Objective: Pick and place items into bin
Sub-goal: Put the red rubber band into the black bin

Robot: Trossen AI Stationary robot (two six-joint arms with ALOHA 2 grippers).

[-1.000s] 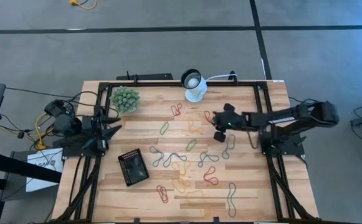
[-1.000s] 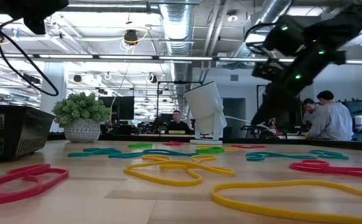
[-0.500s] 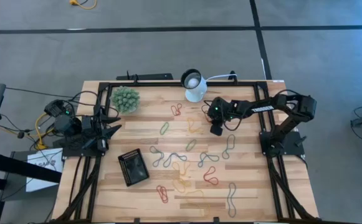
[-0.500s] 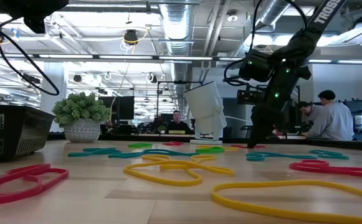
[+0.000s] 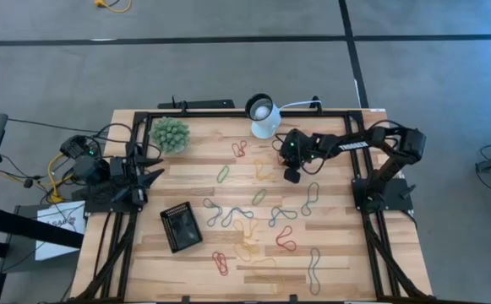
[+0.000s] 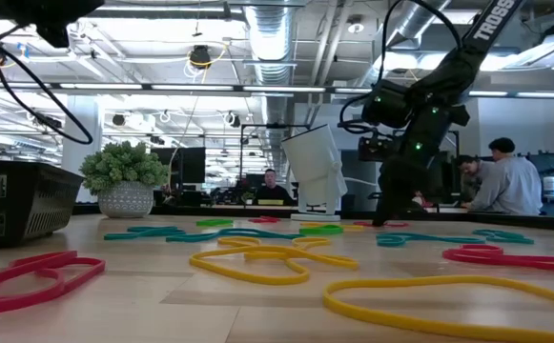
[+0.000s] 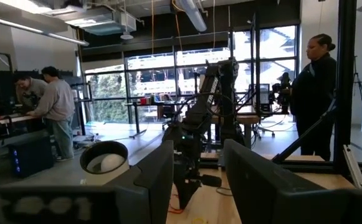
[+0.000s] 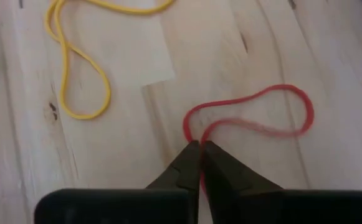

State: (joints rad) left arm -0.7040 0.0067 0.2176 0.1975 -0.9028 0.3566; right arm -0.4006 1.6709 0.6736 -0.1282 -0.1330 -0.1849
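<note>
The right claw (image 5: 292, 175) sits right of centre in the upper half of the high view, low over the wooden worktop (image 5: 330, 279), just below the white round device (image 5: 263, 116). In the right wrist view its two dark fingertips (image 8: 191, 157) are pressed together, clenched on the middle of a red loop (image 8: 255, 119); part of that loop runs out ahead of the tips and part back beneath the fingers, flat on the wood. A yellow loop (image 8: 81, 68) lies apart from it at the upper left of that picture.

From table height the right arm comes down right of centre, behind the coloured bands scattered in the foreground.

The other loops (image 5: 249, 221), red, green, yellow and grey, are spread over the middle and lower part of the worktop in the high view. The black bin (image 5: 181, 226) lies at the lower left of the worktop, well apart from the right claw, with several loops between the two.

The left claw (image 5: 150, 176) waits at the left edge of the worktop, below the fuzzy green plant ball (image 5: 170, 133). In its own wrist view its fingers (image 7: 156, 180) stand apart, released and holding nothing.
</note>
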